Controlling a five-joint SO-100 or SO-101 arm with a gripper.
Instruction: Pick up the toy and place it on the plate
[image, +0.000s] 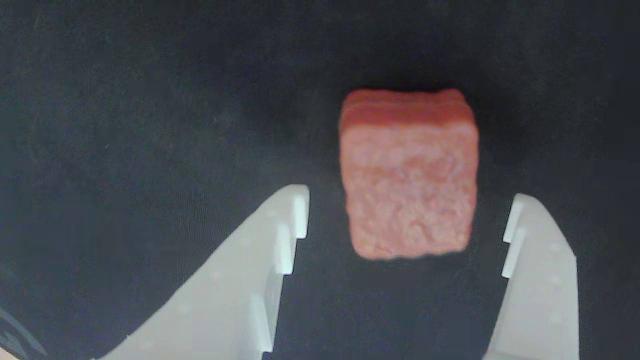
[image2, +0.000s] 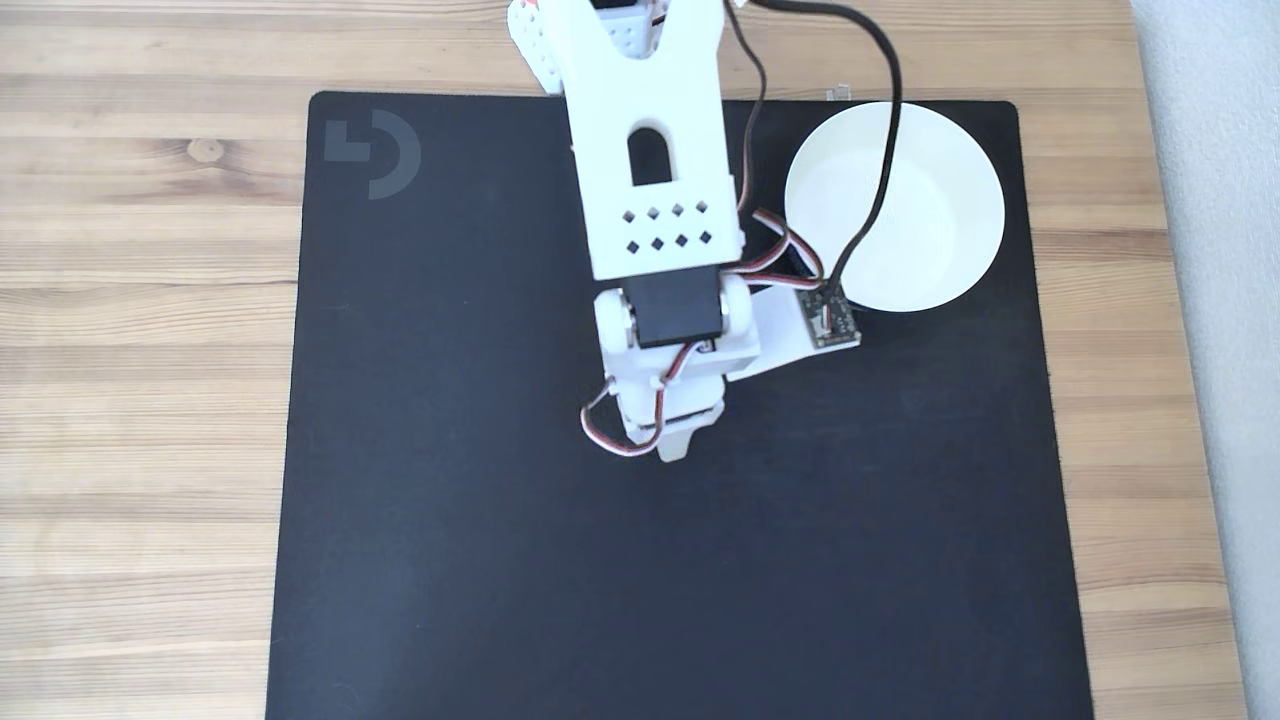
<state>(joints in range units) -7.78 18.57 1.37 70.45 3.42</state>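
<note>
My fingers (image: 295, 215) are part open, pinching nothing, with the toy (image: 407, 175) on the dark mat (image: 150, 125) between their tips. I should come down squarely, centre it, then squeeze. The plate (image2: 940, 210) waits well apart.

In the wrist view the toy (image: 409, 175), a reddish-brown block with rounded corners and a rough matte face, lies right of centre on a black mat (image: 150, 125). The hand (image: 407, 212) is part open: its two white fingers rise from the lower edge, one each side of the block, neither touching it.
</note>
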